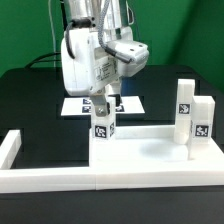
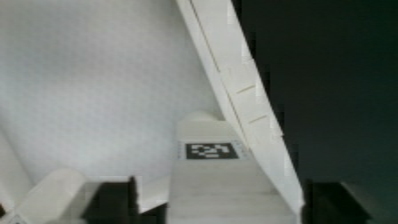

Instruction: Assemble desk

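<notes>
In the exterior view you see the Panda arm (image 1: 95,55) reaching down over the middle of the black table (image 1: 30,95). Its gripper (image 1: 106,101) hangs directly above a short white leg (image 1: 105,127) that stands upright at the front left corner of the white tabletop (image 1: 145,152). The leg carries a black-and-white tag on its front face. The fingers (image 1: 101,103) sit at the top of the leg, one on each side, but from here you cannot tell whether they touch it. Behind the gripper the marker board (image 1: 75,105) lies flat on the table. On the exterior view's right, two more legs (image 1: 192,120) stand upright at the tabletop's far end, just beside each other, each with tags. A long white border bar (image 1: 45,178) runs along the front edge, with a short arm of it turning back on the exterior view's left.

In the wrist view you look down along the leg (image 2: 214,165), whose side face shows a square tag (image 2: 212,150). The two dark fingers (image 2: 116,198) stand either side of the leg with a visible gap between each pad and the white faces, so the jaws are spread wider than the leg and are not clamped on it. The tabletop (image 2: 89,90) fills the pale area beyond, and its raised rim (image 2: 231,70) runs slantwise past the leg against the dark table.
</notes>
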